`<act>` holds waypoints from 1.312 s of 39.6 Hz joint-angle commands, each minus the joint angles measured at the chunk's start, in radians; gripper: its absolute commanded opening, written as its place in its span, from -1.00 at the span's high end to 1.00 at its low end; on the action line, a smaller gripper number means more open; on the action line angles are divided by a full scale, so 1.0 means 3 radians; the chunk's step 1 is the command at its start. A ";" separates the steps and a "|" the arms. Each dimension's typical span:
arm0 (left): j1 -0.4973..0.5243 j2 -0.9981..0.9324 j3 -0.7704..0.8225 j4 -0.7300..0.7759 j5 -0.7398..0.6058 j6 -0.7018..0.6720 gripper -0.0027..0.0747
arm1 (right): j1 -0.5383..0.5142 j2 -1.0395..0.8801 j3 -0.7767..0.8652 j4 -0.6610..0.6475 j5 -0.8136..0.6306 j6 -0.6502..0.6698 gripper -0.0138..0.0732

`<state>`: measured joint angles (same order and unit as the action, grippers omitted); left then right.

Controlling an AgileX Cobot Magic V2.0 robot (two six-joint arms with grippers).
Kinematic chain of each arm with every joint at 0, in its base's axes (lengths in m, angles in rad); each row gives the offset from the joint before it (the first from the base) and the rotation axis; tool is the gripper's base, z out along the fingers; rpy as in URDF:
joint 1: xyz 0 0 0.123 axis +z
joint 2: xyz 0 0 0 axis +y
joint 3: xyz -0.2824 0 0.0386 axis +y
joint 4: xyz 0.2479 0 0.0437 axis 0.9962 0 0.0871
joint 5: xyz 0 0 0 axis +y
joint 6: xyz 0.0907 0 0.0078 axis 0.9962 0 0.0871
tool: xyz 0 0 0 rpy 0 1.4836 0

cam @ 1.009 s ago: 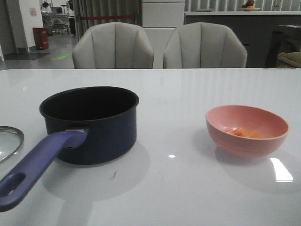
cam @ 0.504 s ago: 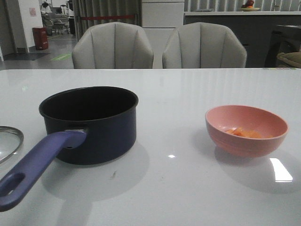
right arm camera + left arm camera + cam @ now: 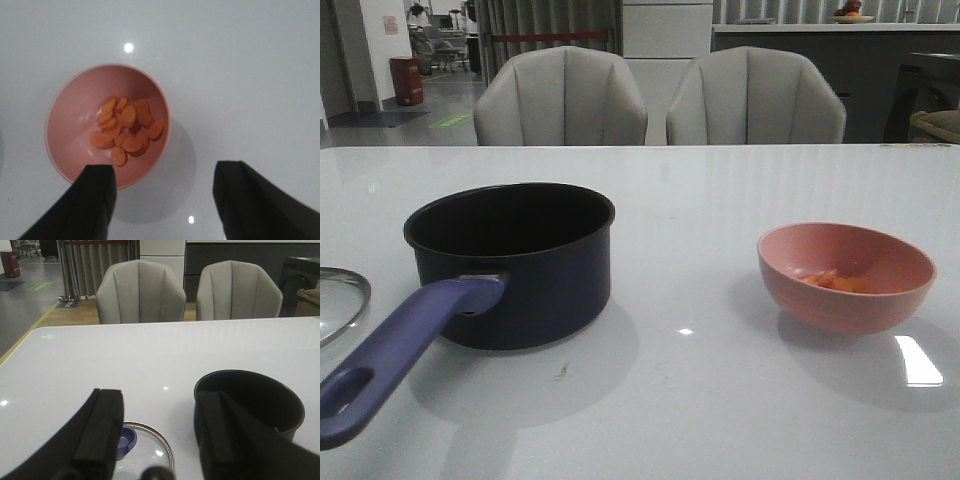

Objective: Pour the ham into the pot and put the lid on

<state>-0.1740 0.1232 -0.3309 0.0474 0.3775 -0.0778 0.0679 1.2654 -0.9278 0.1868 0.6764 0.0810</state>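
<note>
The dark navy pot (image 3: 510,265) stands on the left of the white table, its purple-blue handle (image 3: 400,350) pointing toward the near left corner. The glass lid (image 3: 340,300) lies flat at the left edge. In the left wrist view my left gripper (image 3: 159,395) hangs open above the table, between the lid (image 3: 155,452), with its blue knob (image 3: 126,440), and the pot (image 3: 255,400). Several orange ham slices (image 3: 125,130) lie in the pink bowl (image 3: 75,115). My right gripper (image 3: 165,170) is open above the bowl's edge and holds nothing. Neither gripper shows in the front view.
The pink bowl (image 3: 845,275) sits on the right of the table, well apart from the pot. Two grey chairs (image 3: 560,100) (image 3: 755,100) stand behind the table's far edge. Bare tabletop (image 3: 690,250) lies between pot and bowl.
</note>
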 commanded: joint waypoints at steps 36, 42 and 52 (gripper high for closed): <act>-0.0030 0.0042 -0.0083 -0.0004 -0.0278 -0.0008 -0.01 | -0.0104 0.1644 -0.0628 0.0366 -0.0223 -0.0600 -0.16; -0.0030 0.0042 -0.0083 -0.0004 -0.0278 -0.0008 -0.01 | -0.0104 0.1653 -0.0628 0.0417 -0.0282 -0.0605 0.36; -0.0030 0.0042 -0.0083 -0.0004 -0.0264 -0.0008 -0.01 | -0.0111 0.1653 -0.0628 0.0428 -0.0306 -0.0607 0.37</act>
<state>-0.1740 0.1232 -0.3309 0.0474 0.3760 -0.0778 0.0412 1.8034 -1.0891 0.3070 0.6134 -0.0887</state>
